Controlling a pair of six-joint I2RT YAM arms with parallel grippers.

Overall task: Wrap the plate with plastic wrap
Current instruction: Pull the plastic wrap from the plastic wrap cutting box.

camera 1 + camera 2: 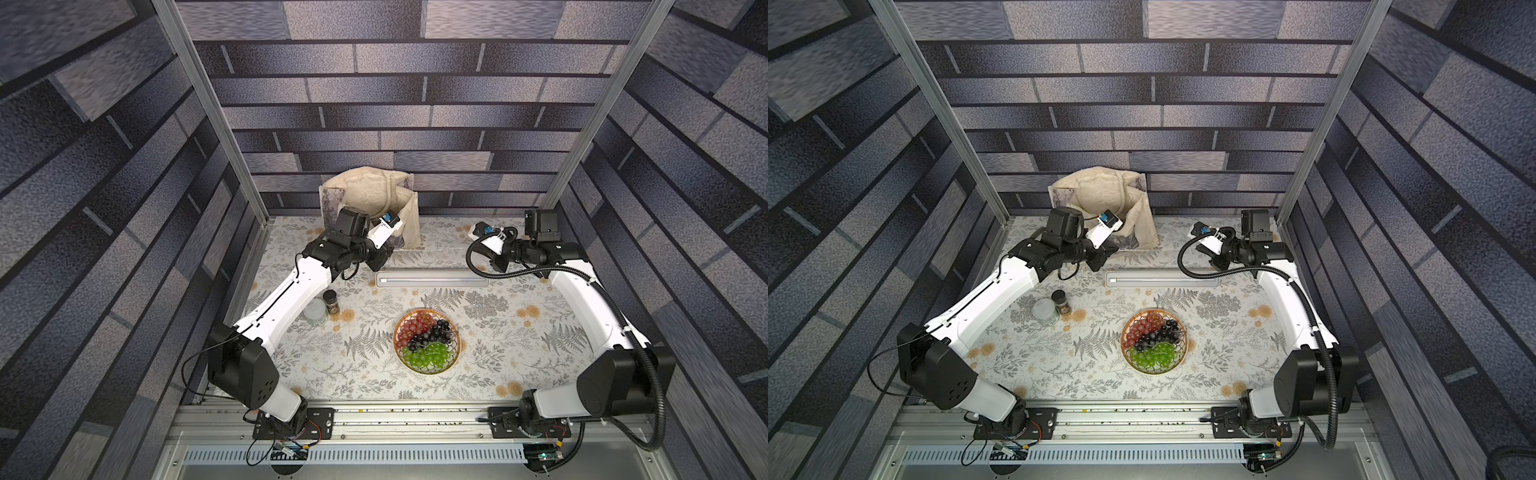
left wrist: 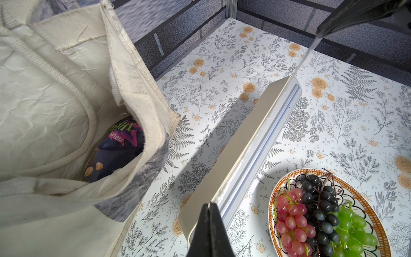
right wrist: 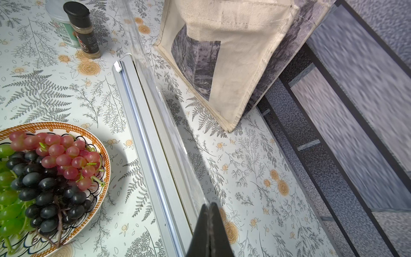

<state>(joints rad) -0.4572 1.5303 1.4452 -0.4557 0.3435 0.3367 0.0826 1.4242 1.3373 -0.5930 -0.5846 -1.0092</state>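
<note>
Pinching: left claw [image 2: 209, 214] and right claw [image 3: 209, 214] are both clenched, each seemingly on a corner of the plastic wrap [image 3: 169, 124].
Position: wrap rises from the box [image 1: 432, 279], between bag [image 1: 374, 195] and plate [image 3: 55, 126]; plate sits uncovered mid-table.
Risk: uneven pulling could tear or free the wrap; the light box may drag; slack wrap may cling to itself.

Dark packet [image 2: 115, 155] in tote bag [image 2: 55, 89]: pink Cyrillic lettering "…лем"; spice jar [image 3: 83, 31] label unreadable.
</note>
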